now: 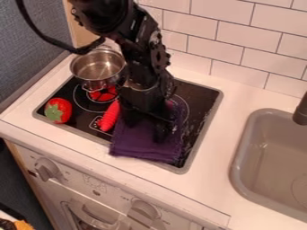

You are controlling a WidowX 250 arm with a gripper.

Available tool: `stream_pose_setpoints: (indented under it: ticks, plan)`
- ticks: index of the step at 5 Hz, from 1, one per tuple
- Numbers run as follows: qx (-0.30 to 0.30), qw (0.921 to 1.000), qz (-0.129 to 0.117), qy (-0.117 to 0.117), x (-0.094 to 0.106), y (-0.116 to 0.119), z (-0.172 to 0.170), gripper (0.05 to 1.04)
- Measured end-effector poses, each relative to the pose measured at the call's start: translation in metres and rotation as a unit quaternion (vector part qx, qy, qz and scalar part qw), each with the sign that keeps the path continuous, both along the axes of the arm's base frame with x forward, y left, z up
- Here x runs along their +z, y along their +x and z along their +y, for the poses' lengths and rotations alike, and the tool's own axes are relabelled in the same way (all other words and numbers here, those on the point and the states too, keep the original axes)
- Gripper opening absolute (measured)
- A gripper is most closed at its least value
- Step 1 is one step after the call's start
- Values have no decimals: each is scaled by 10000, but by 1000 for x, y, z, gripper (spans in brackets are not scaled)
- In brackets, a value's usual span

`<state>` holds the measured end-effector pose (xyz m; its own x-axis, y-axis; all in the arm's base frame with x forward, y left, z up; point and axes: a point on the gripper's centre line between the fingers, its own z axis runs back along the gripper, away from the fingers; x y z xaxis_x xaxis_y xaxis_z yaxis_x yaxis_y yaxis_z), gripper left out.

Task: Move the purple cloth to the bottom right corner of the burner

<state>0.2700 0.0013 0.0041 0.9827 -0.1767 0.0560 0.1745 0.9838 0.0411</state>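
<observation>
The purple cloth (pixel 139 149) lies flat under me, on the near right part of the stove (pixel 203 99). Its near left corner laps over the stove's near rim onto the white bench (pixel 210 188), and a dark strip of stove shows along its right side. The far part of it covers some of the right burner.

My hand (pixel 146 131) hangs down over the cloth, fingers spread, with purple showing between them. My arm (pixel 141 60) comes in from the far side, above the pot.

Just left of the cloth lies a long red toy (pixel 110 117). Further left, near the stove's left corner, there is a strawberry (pixel 59 110), its green top turned to the near side. The metal pot (pixel 98 67) stands upright at the far left of the stove, beyond a red patch on the burner.

To the right, a grey sink (pixel 258 148) is set in the bench, with a dark tap (pixel 301 111) at its far right.
</observation>
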Motion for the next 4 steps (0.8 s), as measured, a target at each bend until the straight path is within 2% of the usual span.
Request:
stream_pose_setpoints:
  ticks: [1,2,4]
  plan:
    - [-104,9999,13,-102,5,-6,-7,999]
    - [-153,9989,300,-326,12,-16,-17,999]
    - [175,9990,190,-352,50,2,-22,999]
